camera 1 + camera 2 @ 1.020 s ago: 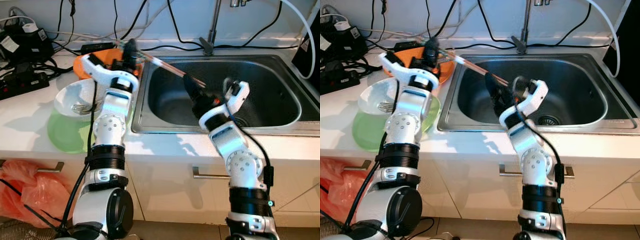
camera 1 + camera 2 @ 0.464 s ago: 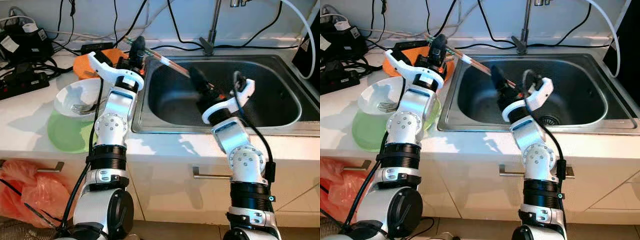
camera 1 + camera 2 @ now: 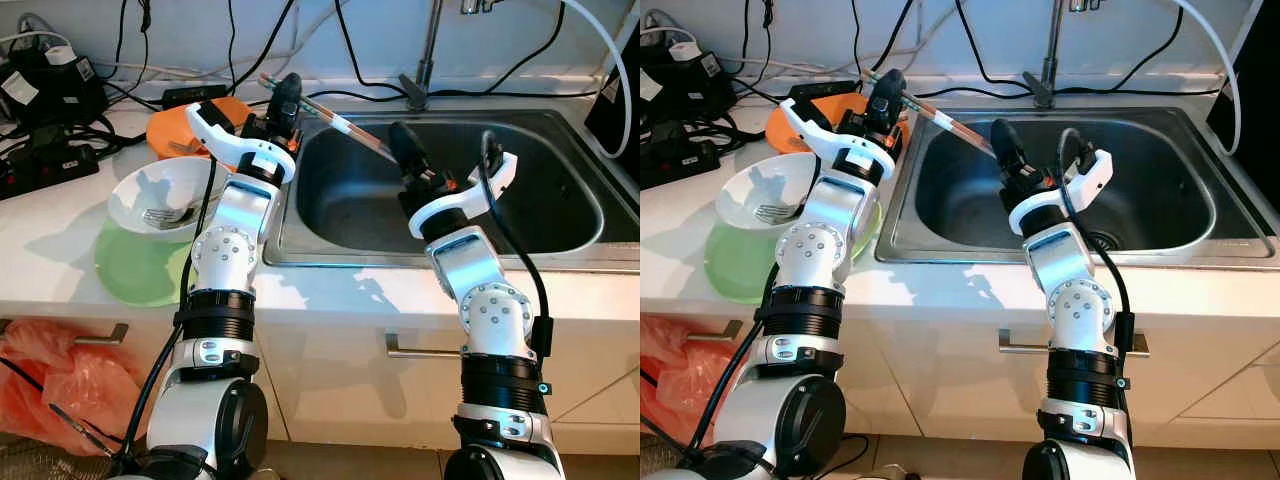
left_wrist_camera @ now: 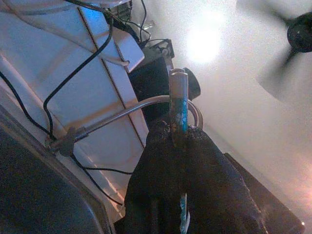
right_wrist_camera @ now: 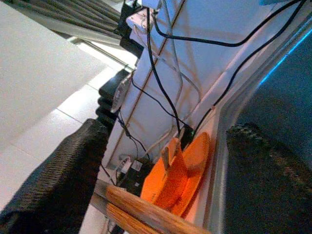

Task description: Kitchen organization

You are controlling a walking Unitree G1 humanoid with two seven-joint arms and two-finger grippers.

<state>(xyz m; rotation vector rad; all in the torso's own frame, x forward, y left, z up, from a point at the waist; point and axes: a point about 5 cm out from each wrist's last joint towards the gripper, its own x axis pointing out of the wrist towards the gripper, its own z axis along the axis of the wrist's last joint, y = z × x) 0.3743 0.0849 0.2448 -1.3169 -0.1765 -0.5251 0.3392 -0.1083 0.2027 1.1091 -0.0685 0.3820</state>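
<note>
Spanning the far-left corner of the steel sink (image 3: 560, 245), a long thin stick, most likely a chopstick (image 3: 335, 118), hangs in the air between the two arms, and its line is what the next move turns on. It runs from the counter side, over the sink's left rim, down and toward the robot's right. To the left of the sink sit a green plate (image 3: 135, 268), a white bowl (image 3: 165, 190) with a fork in it, and an orange dish (image 3: 180, 128) further back.

Its higher, left end is pinched in the left gripper (image 3: 288, 92), whose fingers are closed on it above the rim; the left wrist view shows the stick (image 4: 178, 105) coming straight out from between the dark pads. Its lower end reaches the right gripper (image 3: 400, 140), raised over the basin. There the right wrist view shows the wooden shaft (image 5: 146, 212) crossing the gap between two fingers standing apart, so those jaws look spread around it, not clamped. Judging by this, a handover is under way, and the right jaws would need to close across the shaft.
</note>
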